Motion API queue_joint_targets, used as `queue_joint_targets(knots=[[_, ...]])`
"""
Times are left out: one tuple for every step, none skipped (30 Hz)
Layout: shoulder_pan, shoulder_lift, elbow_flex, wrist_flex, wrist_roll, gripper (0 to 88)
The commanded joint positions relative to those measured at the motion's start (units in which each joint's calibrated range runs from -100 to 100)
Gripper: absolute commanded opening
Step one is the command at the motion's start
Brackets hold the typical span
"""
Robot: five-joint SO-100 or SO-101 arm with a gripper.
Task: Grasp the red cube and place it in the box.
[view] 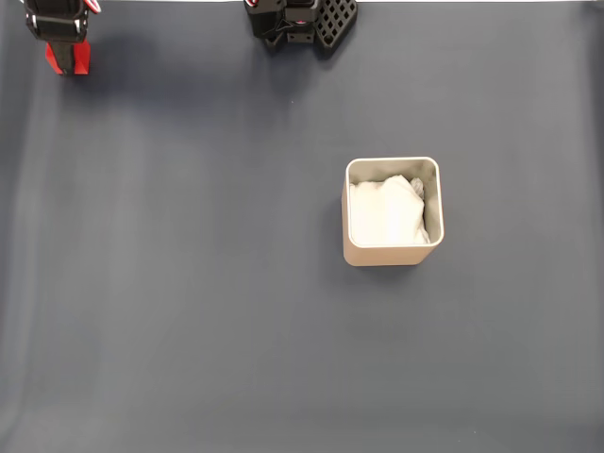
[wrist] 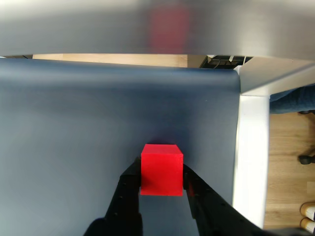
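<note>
— Gripper [wrist: 161,183] first: what's it doing?

— My two black fingers [wrist: 127,196] are clamped on the red cube [wrist: 161,169], one on each side face, so it sits square between them above the dark mat [wrist: 74,137] in the wrist view.

— And the box [view: 392,253]?

— In the fixed view it stands upright mid-mat, open side up with white padding [view: 385,209] inside, well apart from my gripper at the top left corner. I judge the carry across comes next.

Dark grey mat-covered table [view: 189,311]; beige box [view: 390,253] resting on it
</note>
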Motion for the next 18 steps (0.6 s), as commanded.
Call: queue_joint_targets(knots=[[-0.40,-0.74,-3.16,1.65,0.78,0.2],[-0.40,-0.91,-3.35,2.06,0.98,0.2],[-0.47,-1.17,-3.62,2.55,1.12,0.2],[-0.54,-1.52,-4.07,3.70,1.47,0.2],[-0.76,-1.86,-4.71,5.10,1.81,0.2],[-0.90,-2.38,-5.53,6.57,2.15,0.2],[-1.18,-3.07,-6.44,8.46,2.49,0.2],[-1.61,-3.85,-7.63,10.60,2.83,0.2],[-2.03,-4.55,-9.00,13.22,3.42,0.2],[-2.60,-5.32,-10.64,16.01,3.91,0.2],[-3.38,-6.28,-11.82,17.98,4.35,0.2],[-4.09,-7.14,-12.73,19.79,4.79,0.2],[-5.02,-8.27,-13.74,21.84,5.42,0.2],[-5.87,-9.31,-14.28,23.48,6.30,0.2],[-6.65,-10.52,-14.28,24.30,6.79,0.2],[-7.64,-11.73,-14.28,25.12,7.47,0.2],[-8.57,-12.85,-14.10,25.78,8.06,0.2],[-9.56,-13.89,-13.83,25.86,8.21,0.2]])
